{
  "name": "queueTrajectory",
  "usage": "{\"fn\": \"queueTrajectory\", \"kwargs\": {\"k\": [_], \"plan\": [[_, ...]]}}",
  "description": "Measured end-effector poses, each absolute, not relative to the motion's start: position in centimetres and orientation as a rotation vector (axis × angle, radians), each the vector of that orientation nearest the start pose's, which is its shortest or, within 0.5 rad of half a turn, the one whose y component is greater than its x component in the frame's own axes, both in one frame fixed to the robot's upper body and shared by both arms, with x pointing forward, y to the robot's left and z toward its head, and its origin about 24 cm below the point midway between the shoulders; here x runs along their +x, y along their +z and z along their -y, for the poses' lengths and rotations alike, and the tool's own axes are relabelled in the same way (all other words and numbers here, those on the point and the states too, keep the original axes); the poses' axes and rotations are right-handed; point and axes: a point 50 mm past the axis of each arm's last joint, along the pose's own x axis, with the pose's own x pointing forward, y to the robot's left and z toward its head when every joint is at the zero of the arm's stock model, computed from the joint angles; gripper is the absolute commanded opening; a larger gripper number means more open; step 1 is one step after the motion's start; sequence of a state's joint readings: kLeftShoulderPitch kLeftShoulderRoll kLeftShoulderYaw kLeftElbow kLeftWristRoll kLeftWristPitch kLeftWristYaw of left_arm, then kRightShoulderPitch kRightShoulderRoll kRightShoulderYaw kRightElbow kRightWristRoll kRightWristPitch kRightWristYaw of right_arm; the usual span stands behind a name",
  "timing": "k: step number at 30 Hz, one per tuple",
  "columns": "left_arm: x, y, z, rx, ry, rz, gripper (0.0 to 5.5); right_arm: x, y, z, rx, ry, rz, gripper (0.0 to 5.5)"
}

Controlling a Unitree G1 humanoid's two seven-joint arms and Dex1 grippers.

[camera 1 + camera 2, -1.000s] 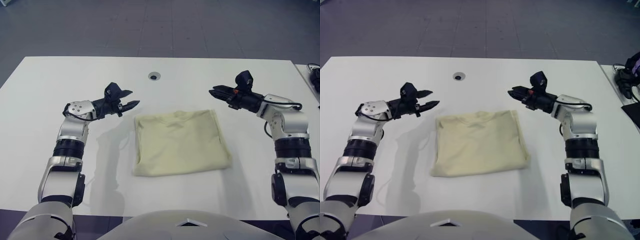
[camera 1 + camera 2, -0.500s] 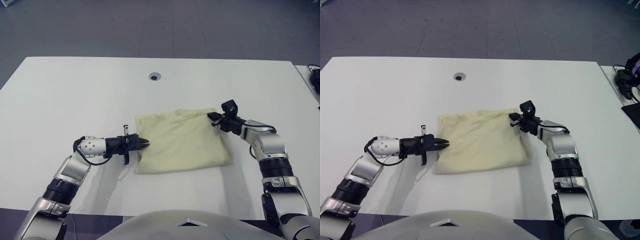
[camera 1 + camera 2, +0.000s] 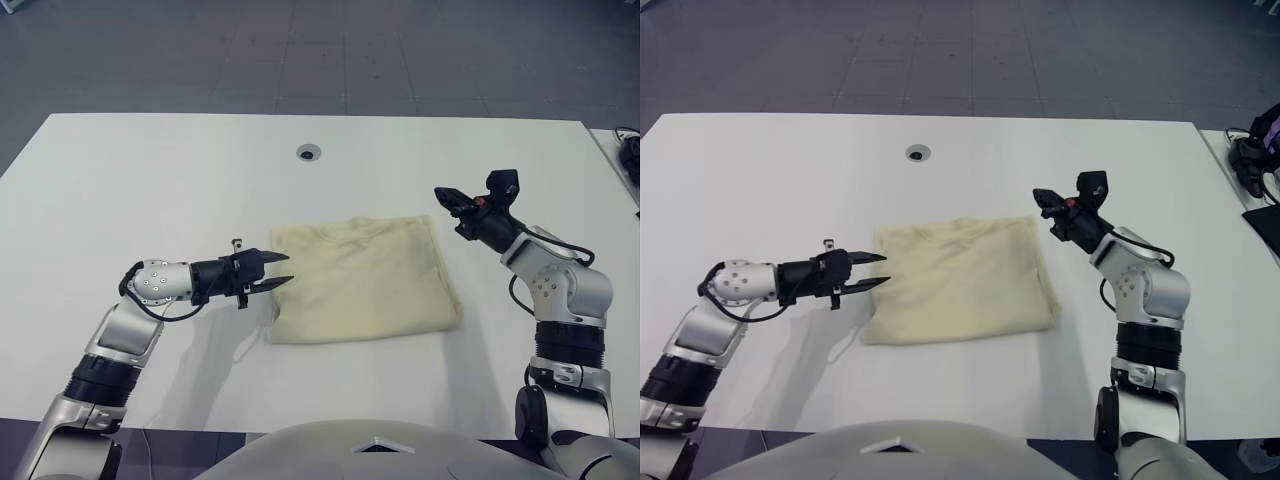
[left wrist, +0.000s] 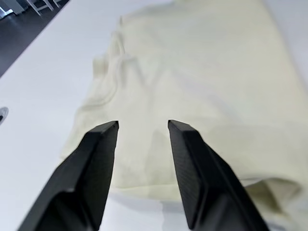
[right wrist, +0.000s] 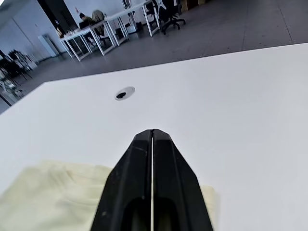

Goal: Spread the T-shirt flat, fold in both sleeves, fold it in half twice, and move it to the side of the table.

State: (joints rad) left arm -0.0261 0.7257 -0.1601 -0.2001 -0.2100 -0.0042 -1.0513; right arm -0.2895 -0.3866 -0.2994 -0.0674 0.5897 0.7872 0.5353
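The pale yellow T-shirt (image 3: pixel 360 280) lies folded into a rough rectangle in the middle of the white table (image 3: pixel 150 170). My left gripper (image 3: pixel 286 268) hovers low at the shirt's left edge, open, with nothing between its fingers. In the left wrist view the left gripper (image 4: pixel 142 124) points over the cloth (image 4: pixel 202 82), whose near edge is rumpled. My right gripper (image 3: pixel 441 193) is raised above the table just beyond the shirt's far right corner. It is shut and empty; in the right wrist view the right gripper (image 5: pixel 152 131) has its fingers pressed together above the shirt (image 5: pixel 53 197).
A round cable hole (image 3: pixel 309 152) sits in the table beyond the shirt. Dark equipment (image 3: pixel 1252 150) lies past the table's right edge. Bare tabletop lies to the left, right and far side of the shirt.
My left gripper has drawn back from the shirt's left edge and opened. My right gripper has lifted off the far right corner, up and to the right. The shirt stays folded in place.
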Motion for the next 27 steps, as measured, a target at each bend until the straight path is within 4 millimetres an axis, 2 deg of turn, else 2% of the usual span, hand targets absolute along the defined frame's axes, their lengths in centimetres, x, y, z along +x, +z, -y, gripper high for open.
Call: {"fn": "queueTrajectory", "kwargs": {"k": [2,5,6,9,12,15,19,23,25,27], "plan": [[20.8,8.5,-18.1,0.503,-1.304,-0.175,2.86,27.4,11.2,21.6,0.335,0.546,-0.264,0.0],[20.3,8.1,-18.3,0.523,-1.322,-0.22,3.46,24.9,10.3,21.4,0.304,0.619,-0.362,0.0],[20.2,7.5,-18.4,0.559,-1.321,-0.242,3.6,23.4,9.8,21.5,0.281,0.659,-0.419,0.0],[20.0,5.8,-18.9,0.596,-1.325,-0.31,4.19,20.7,8.7,21.5,0.226,0.717,-0.536,0.0],[19.7,5.3,-19.1,0.566,-1.319,-0.318,4.69,18.6,6.8,21.7,0.203,0.724,-0.659,0.0],[19.3,4.9,-19.0,0.516,-1.323,-0.33,5.27,17.8,5.2,22.3,0.177,0.687,-0.715,0.0],[19.5,4.8,-19.2,0.505,-1.324,-0.337,5.36,17.8,4.8,22.5,0.156,0.703,-0.717,0.0],[20.8,5.9,-19.7,0.513,-1.288,-0.329,5.36,17.4,5.2,22.6,0.16,0.735,-0.718,0.0],[21.8,8.2,-20.3,0.467,-1.276,-0.298,5.36,17.2,5.7,22.2,0.178,0.769,-0.721,0.0],[22.8,11.4,-21.4,0.45,-1.286,-0.265,5.36,17.5,7.3,21.6,0.183,0.82,-0.681,0.0]]}}
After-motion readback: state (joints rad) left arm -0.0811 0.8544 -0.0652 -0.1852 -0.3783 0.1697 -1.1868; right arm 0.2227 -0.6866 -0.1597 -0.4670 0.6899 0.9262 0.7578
